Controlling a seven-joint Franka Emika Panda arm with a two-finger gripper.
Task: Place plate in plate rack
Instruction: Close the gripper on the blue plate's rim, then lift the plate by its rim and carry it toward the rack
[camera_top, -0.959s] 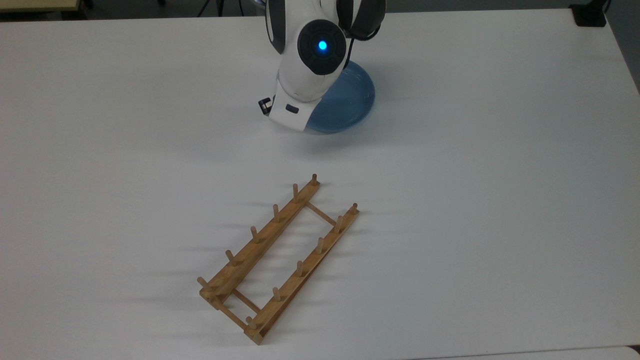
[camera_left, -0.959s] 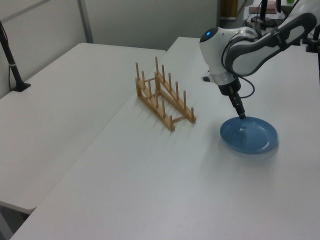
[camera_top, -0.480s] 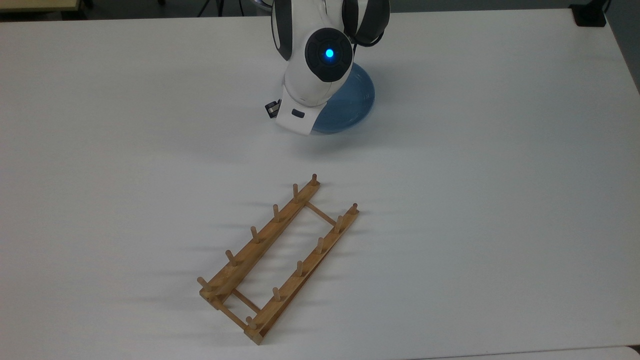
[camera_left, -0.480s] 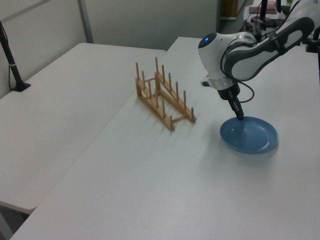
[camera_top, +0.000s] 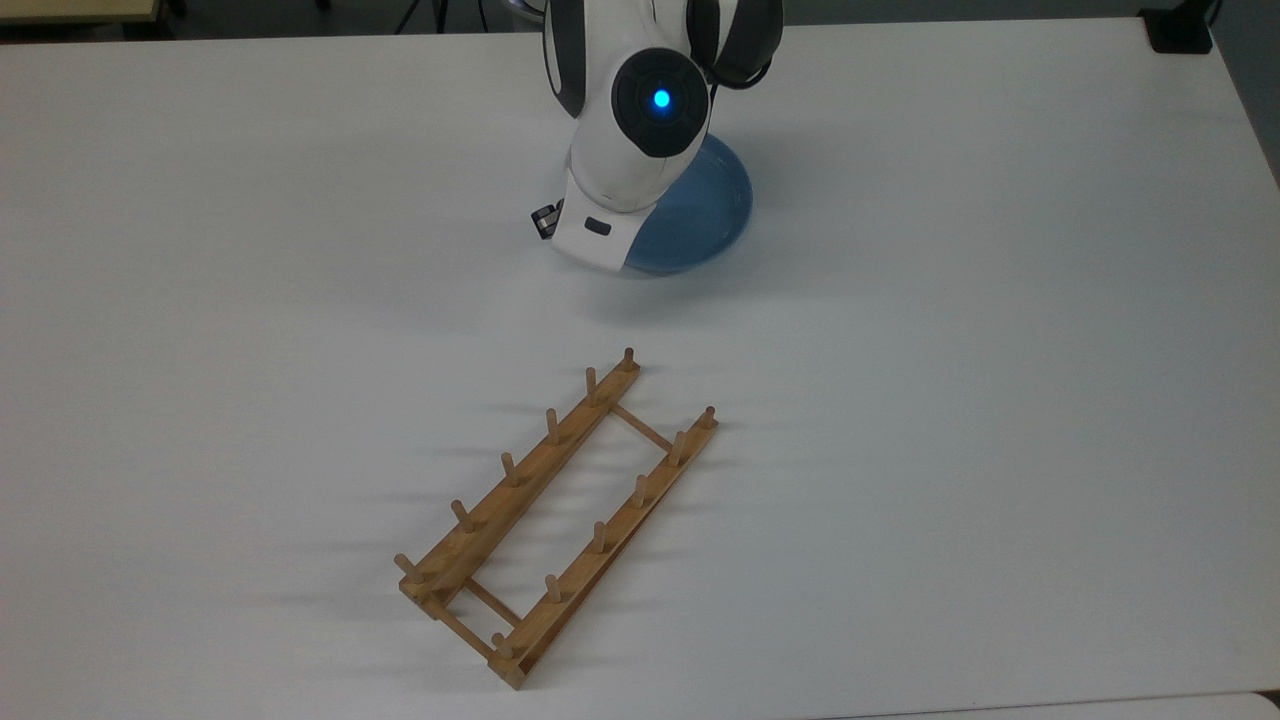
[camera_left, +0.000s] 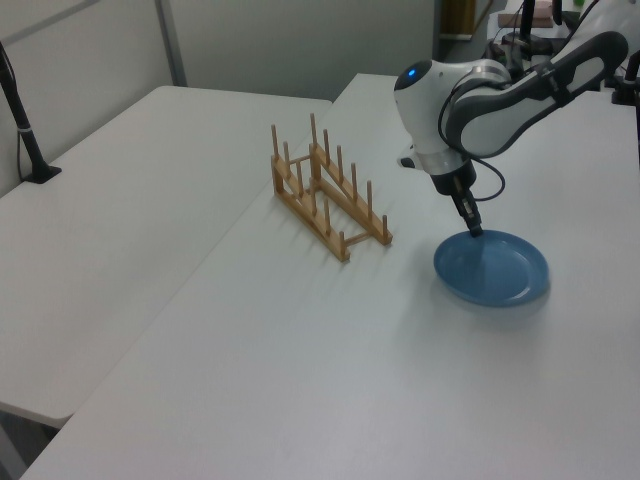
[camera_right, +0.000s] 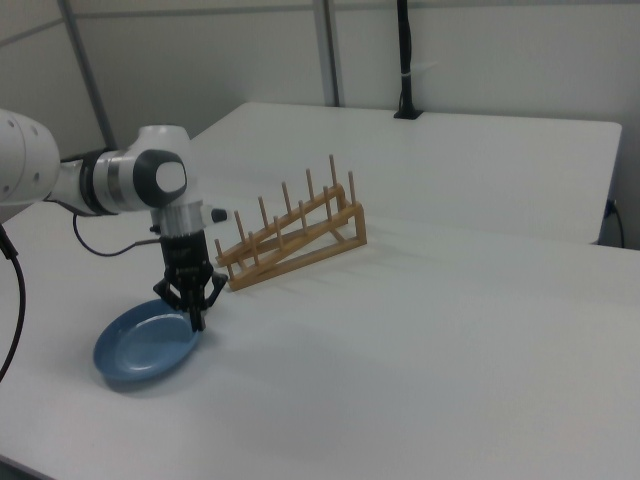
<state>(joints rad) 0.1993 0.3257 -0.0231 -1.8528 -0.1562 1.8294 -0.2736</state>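
On the white table (camera_top: 1000, 400), the gripper (camera_right: 196, 320) is clamped on the rim of the light-blue plate (camera_left: 495, 272), near the wooden plate rack (camera_top: 555, 520).

Plate (camera_left: 495, 272) – light blue, smooth, matt to faintly satin; a soft sheen on the inner slope in the top view. Reads as plastic or glazed ware; cannot tell which.

Plate rack (camera_top: 555, 515) – light-brown wood, unpainted, dull finish; rails, crossbars and pegs are all the same wood.

Table (camera_top: 950, 400) – white, smooth, matt, with only diffuse shadows on it.

Arm (camera_right: 130, 180) – glossy white shell with dark grey, smoother-looking joint bands.

Gripper (camera_right: 197, 318) – black, matt, hard-looking.
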